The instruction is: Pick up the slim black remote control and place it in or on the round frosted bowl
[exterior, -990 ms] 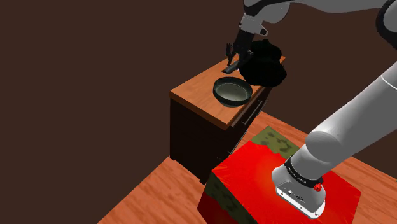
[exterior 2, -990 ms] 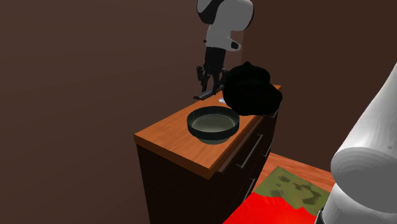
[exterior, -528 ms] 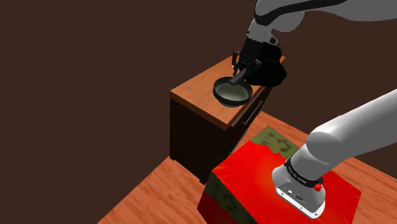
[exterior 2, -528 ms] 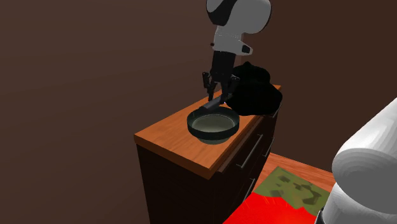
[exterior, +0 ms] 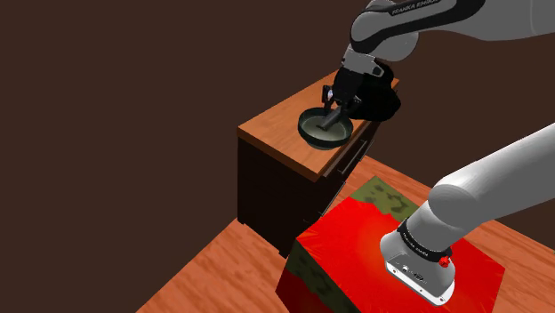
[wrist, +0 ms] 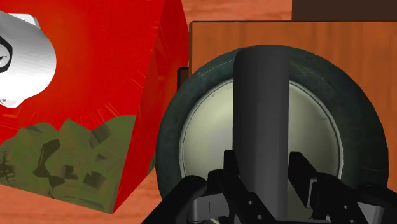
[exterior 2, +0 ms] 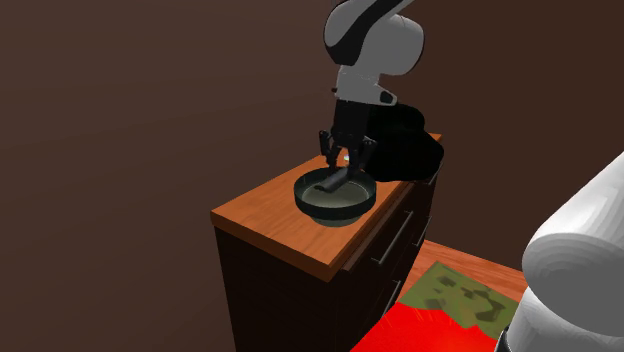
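Gripper: Your black gripper (exterior: 333, 103) hangs low over the bowl, its fingers (wrist: 299, 167) pressed against both long sides of the remote control. It is clasped on it, not released.
Remote control: The slim dark remote control (wrist: 263, 108) slants down from the fingers with its lower end inside the bowl's rim, over the pale inner surface. You cannot tell whether that end touches the bottom.
Bowl: The round bowl (exterior 2: 303, 197), dark on the outside and pale grey-green within, sits on the cabinet top near the front edge.
Cabinet: A dark cabinet (exterior 2: 262, 218) with an orange-brown wooden top and a long bar handle on its drawer front.
Black object: A lumpy black object (exterior 2: 408, 152) stands on the cabinet top just behind the bowl, close beside the gripper.
Stand: The bright red stand (exterior: 351, 249), with an olive-green mottled patch on its side toward the cabinet, rests on a wooden floor (exterior: 200, 277).
Arm: Your white arm (exterior: 498, 173) rises from the stand and arches over to the cabinet.
Backdrop: A plain dark brown wall (exterior: 133, 107).
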Available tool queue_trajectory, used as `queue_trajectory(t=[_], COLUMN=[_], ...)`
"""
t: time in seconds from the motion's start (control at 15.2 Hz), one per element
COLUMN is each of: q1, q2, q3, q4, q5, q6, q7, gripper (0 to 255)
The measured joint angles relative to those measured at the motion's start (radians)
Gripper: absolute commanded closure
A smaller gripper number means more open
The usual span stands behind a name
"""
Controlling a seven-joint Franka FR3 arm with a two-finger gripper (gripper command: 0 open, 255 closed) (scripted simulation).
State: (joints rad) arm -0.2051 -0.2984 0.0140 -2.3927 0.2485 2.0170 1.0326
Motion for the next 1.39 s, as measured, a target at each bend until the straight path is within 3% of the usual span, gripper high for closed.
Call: queue_trajectory(t=[0.59, 0.66, 1.06, 1.39], q1=[0.001, 0.001, 0.001, -0.012], q2=[0.015, 0.015, 0.016, -0.018], q3=[0.0, 0.0, 0.0, -0.015], q4=[-0.026, -0.026, -0.026, 0.056], q5=[0.005, 0.005, 0.005, -0.015], q6=[0.041, 0.041, 0.041, -0.075], q7=[-0.011, -0.011, -0.011, -0.003], gripper=[255, 0, 0, 0])
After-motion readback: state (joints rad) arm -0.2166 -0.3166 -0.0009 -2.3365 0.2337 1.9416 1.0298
